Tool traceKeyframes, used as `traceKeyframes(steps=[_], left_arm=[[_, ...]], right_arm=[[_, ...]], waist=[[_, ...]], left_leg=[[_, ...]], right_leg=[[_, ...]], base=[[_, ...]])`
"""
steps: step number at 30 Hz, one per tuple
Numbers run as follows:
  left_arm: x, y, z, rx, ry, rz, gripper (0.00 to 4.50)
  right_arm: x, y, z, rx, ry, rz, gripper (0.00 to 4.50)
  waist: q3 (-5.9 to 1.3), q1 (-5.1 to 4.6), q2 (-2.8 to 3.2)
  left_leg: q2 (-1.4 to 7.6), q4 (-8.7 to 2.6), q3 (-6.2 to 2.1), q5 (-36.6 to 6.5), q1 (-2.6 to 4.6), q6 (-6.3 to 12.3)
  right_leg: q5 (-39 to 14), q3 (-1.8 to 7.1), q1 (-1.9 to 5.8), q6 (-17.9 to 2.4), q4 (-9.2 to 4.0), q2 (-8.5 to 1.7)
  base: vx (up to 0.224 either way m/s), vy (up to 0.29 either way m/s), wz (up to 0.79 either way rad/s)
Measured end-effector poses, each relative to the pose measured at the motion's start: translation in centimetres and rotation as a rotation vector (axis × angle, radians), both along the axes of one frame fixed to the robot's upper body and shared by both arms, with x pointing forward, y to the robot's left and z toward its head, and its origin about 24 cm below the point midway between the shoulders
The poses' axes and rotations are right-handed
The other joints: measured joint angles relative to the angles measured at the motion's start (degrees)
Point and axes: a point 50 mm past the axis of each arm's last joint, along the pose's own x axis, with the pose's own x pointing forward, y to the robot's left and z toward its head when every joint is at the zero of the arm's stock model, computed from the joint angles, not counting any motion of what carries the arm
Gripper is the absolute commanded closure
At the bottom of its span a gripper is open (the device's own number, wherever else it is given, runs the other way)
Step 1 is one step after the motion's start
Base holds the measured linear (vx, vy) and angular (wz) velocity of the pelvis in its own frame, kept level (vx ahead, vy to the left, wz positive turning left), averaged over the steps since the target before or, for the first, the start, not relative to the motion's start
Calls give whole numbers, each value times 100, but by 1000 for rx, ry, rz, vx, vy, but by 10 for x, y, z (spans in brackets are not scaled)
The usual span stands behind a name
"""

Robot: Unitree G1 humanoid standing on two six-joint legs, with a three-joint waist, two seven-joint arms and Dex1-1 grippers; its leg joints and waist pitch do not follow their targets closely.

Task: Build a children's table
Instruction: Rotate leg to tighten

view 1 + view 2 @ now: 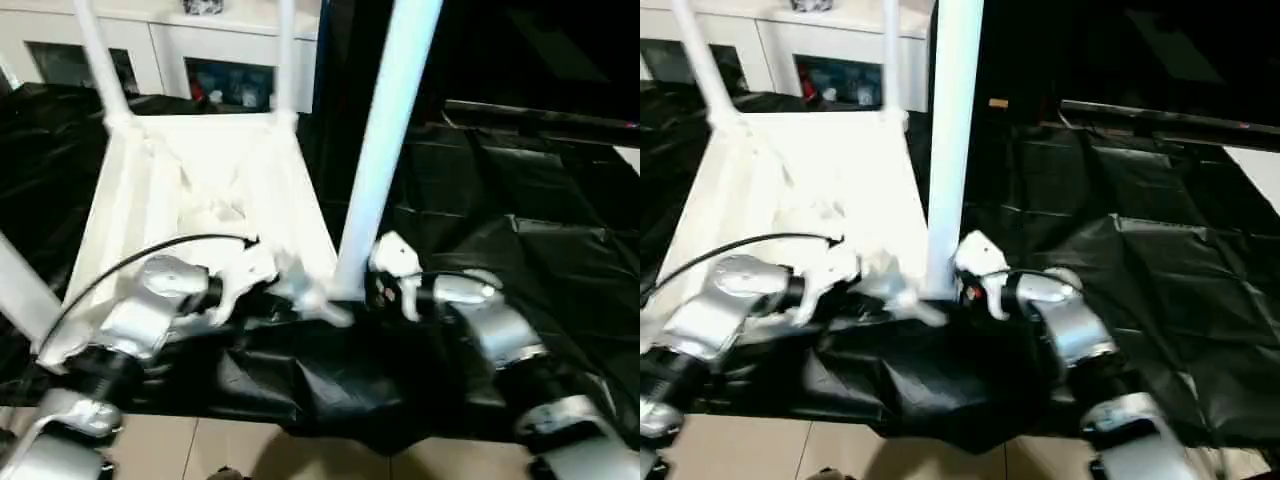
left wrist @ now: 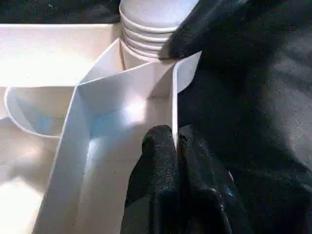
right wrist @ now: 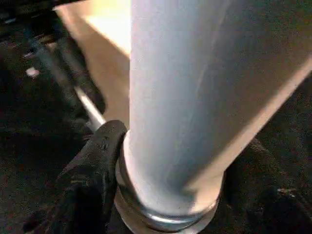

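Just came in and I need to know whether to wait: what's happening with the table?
The robot is putting legs on an upside-down white tabletop that lies on black sheeting. Its left hand is pinched shut on the tabletop's near edge wall, steadying it. Its right hand is around the base of the near right leg, which stands upright in its corner socket. Three more legs stand at the other corners.

Dim room, soft motion blur, glare on white plastic
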Motion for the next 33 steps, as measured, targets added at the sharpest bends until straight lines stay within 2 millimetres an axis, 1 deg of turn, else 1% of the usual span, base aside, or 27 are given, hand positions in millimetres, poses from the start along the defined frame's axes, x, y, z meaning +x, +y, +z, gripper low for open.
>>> traceKeyframes(steps=[4, 6, 8, 11, 12, 13, 15, 18, 20, 21, 24, 26, 27, 33], left_arm=[[15, -34, -4, -8, -56, 165, 450], [18, -45, -5, -10, -63, 203, 450], [18, -51, -6, -6, -64, 217, 450], [18, -52, -6, -1, -74, 215, 450], [18, -52, -6, -1, -76, 213, 450], [18, -52, -6, -1, -77, 210, 450], [18, -51, -6, -1, -77, 196, 450], [17, -47, -5, 2, -76, 177, 450], [13, -39, -4, -6, -68, 141, 450], [11, -36, -4, -10, -64, 119, 450], [3, -27, -3, -22, -41, 36, 450], [0, -19, -3, -24, -24, 1, 450], [-3, -16, -2, -23, -13, -23, 450], [-11, 0, 1, -24, 32, -107, 450]], right_arm=[[13, 5, -8, 81, 26, -383, 184], [17, 6, -8, 71, 16, -466, 184], [18, 7, -8, 59, 9, -489, 184], [19, 7, -8, 46, -1, -488, 184], [19, 7, -8, 46, -1, -488, 129], [19, 7, -8, 47, 0, -487, 115], [19, 8, -7, 52, 2, -465, 115], [18, 7, -6, 54, 5, -420, 68], [14, 2, -4, 16, -14, -302, 62], [12, 1, -4, 6, -20, -259, 34], [6, -4, 1, -58, -51, -92, 26], [1, -6, 4, -79, -63, -1, 26], [-2, -10, 5, -97, -63, 52, 26], [-12, -16, 7, -103, -24, 215, 26]], waist=[[-3, 4, 13], [-6, 8, 17], [-15, 13, 33], [-17, 19, 37], [-18, 19, 38], [-18, 19, 38], [-17, 18, 41], [-15, 14, 43], [-9, 4, 54], [-8, 10, 63], [-8, 43, 95], [-7, 52, 98], [-7, 52, 97], [-2, 47, 90]], left_leg=[[-2, 1, 2, 1, 6, -3], [-3, 0, 2, 1, 7, -3], [-3, -2, 2, 1, 6, -3], [-3, -3, 2, 1, 5, -2], [-3, -3, 2, 1, 4, -2], [-3, -3, 2, 1, 4, -2], [-3, -3, 2, 1, 5, -2], [-3, -8, 2, 1, 4, -2], [-2, -12, 2, 1, -2, -2], [-2, -16, 2, 1, -2, -2], [-1, -24, 2, 1, -9, -2], [-1, -24, 2, 1, -10, -2], [-1, -22, 2, 1, -11, -2], [0, -20, 5, 1, -18, -2]], right_leg=[[11, 3, 2, -7, -1, -4], [10, 2, 3, -5, -2, -4], [8, 3, 3, -2, -5, -4], [7, 2, 4, 1, -8, -4], [7, 2, 4, 1, -8, -4], [7, 2, 4, 1, -8, -4], [7, 2, 3, 1, -8, -4], [7, 2, 1, 1, -8, -3], [7, 1, -3, 1, -14, -2], [5, 0, -3, 4, -16, -2], [2, -3, -11, 9, -16, -2], [1, -3, -12, 10, -16, -2], [1, -3, -12, 10, -17, -2], [0, -2, -15, 10, -22, -2]], base=[[0, 0, 0], [0, 0, 0], [0, 0, 0], [0, 0, 0], [0, 0, 0], [0, 0, 0], [0, 0, 0], [0, 0, 0], [0, 0, 0], [0, 0, 0], [0, 0, 0], [0, 0, 0], [0, 0, 0], [0, 0, 0]])
